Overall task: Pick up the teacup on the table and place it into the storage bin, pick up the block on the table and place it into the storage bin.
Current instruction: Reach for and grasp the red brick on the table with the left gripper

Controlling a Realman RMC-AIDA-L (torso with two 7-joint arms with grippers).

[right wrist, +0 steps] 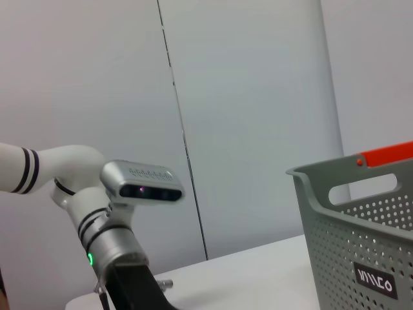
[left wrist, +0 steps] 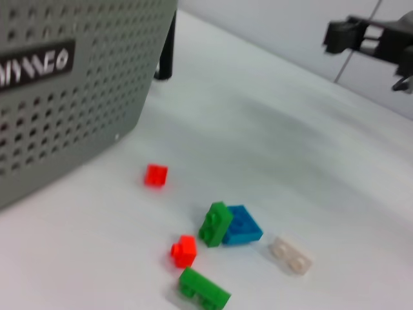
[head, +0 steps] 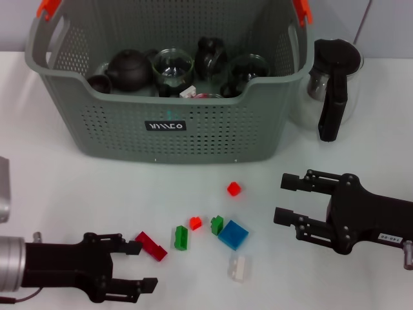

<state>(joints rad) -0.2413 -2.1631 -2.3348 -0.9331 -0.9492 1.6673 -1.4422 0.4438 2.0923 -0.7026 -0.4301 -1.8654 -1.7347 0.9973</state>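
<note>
The grey storage bin (head: 161,139) stands at the back of the table, and dark teapots and glass cups lie inside it. No teacup shows on the table. Several blocks lie in front of the bin: a long red block (head: 151,245), two green blocks (head: 182,237) (head: 217,224), a blue block (head: 233,234), two small red ones (head: 233,188) (left wrist: 184,250) and a clear one (head: 239,267). My left gripper (head: 146,265) is open low at the front left, its upper finger beside the long red block. My right gripper (head: 281,199) is open at the right, empty, facing the blocks.
A glass jug with a black handle (head: 332,90) stands right of the bin. The bin wall (left wrist: 64,97) fills one side of the left wrist view. The right wrist view shows the bin (right wrist: 361,245) and my left arm (right wrist: 122,226).
</note>
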